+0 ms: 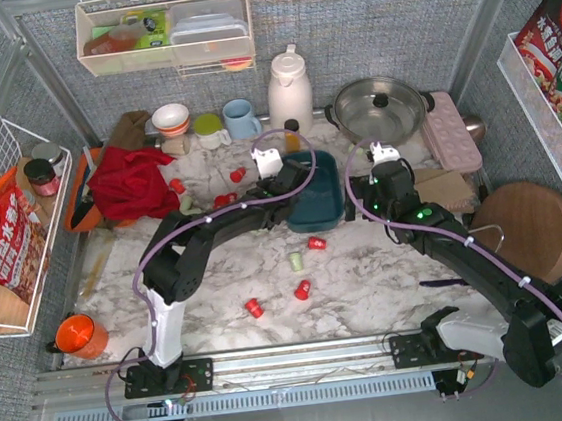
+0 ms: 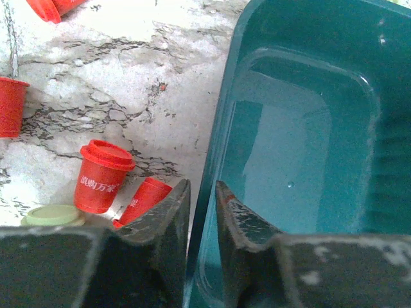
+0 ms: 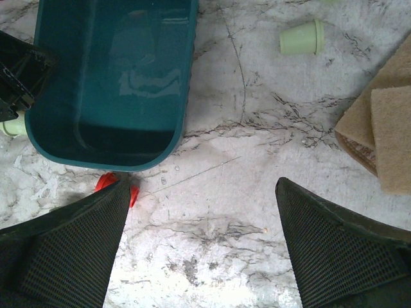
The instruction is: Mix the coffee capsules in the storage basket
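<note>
Grip check: left gripper (image 2: 202, 192) is open around frame-left wall of dark teal rectangular plastic storage basket (image 1: 332, 200), sitting empty at frame centre; likely light, stiff, slick, so wall is good hold. Right gripper (image 3: 204, 189) is hanging wide open

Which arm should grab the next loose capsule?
Right. The right jaws stand open beside a red capsule at the basket corner; the left jaws sit around the basket wall.
</note>
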### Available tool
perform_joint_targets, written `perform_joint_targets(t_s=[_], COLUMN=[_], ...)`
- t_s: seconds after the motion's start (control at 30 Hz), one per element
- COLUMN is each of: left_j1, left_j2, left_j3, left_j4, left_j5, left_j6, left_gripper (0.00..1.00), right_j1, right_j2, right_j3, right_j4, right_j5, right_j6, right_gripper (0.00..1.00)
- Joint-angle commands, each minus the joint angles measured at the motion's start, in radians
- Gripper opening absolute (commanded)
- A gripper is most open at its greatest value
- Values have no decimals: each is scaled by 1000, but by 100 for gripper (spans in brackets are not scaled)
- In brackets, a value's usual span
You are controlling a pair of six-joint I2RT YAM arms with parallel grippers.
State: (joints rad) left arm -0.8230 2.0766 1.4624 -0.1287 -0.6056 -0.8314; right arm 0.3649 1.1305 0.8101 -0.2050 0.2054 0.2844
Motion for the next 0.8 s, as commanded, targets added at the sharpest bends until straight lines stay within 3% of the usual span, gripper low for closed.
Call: perform_joint_targets(t_s=[0.0, 0.1, 0.27, 0.37, 0.5, 0.77], left_j1=[-3, -2, -4, -6, -8, -5], left_j2=[-15, -61, -204, -309, -466, -680], left_j3=[2, -16, -68, -110, -185, -297], left_j4=[-12, -4, 44, 94, 172, 249], left_j5=[-18, -41, -54, -31, 3, 128], left_j6=[-18, 13, 122, 240, 433, 842], left_gripper=[39, 55, 68, 77, 98, 99], right_j1=[0, 1, -1, -25, -79, -161], right_j2=[5, -1, -13, -7, 43, 252], right_j3=[11, 7, -34, -40, -36, 76], right_j4=[10, 16, 90, 113, 144, 139], right_j5=[10, 40, 194, 228, 218, 234], right_j6=[-12, -30, -71, -60, -21, 110], right_gripper=[99, 99, 99, 99, 99, 97])
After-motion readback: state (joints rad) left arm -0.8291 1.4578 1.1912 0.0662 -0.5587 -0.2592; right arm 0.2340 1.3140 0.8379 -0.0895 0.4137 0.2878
